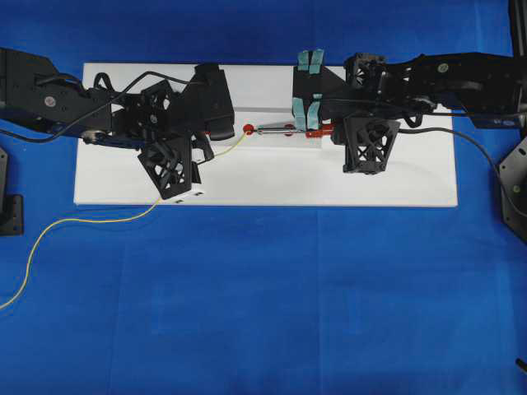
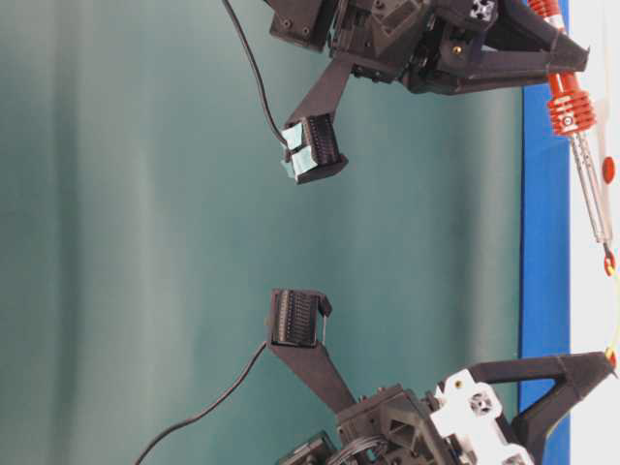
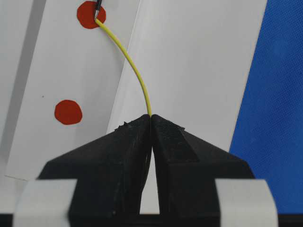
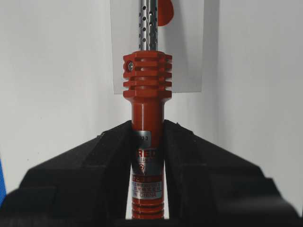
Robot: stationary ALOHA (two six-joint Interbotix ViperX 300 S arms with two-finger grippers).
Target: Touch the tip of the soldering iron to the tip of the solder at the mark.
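In the overhead view, the soldering iron (image 1: 284,128) and the solder (image 1: 221,156) converge from opposite sides on the red mark (image 1: 248,129) on the white board (image 1: 263,185). In the left wrist view, the left gripper (image 3: 151,118) pinches the solder, whose end meets the iron's dark tip on the mark. In the right wrist view, the right gripper (image 4: 147,127) clamps the iron's red handle; the contact step appears reached, so the next move calls only for holding both tips steady.

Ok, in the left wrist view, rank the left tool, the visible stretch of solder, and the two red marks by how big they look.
1. Left tool, filling the bottom; nearness inflates it.
2. Solder, long but very thin.
3. Upper red mark and lower red mark: alike, so unranked.
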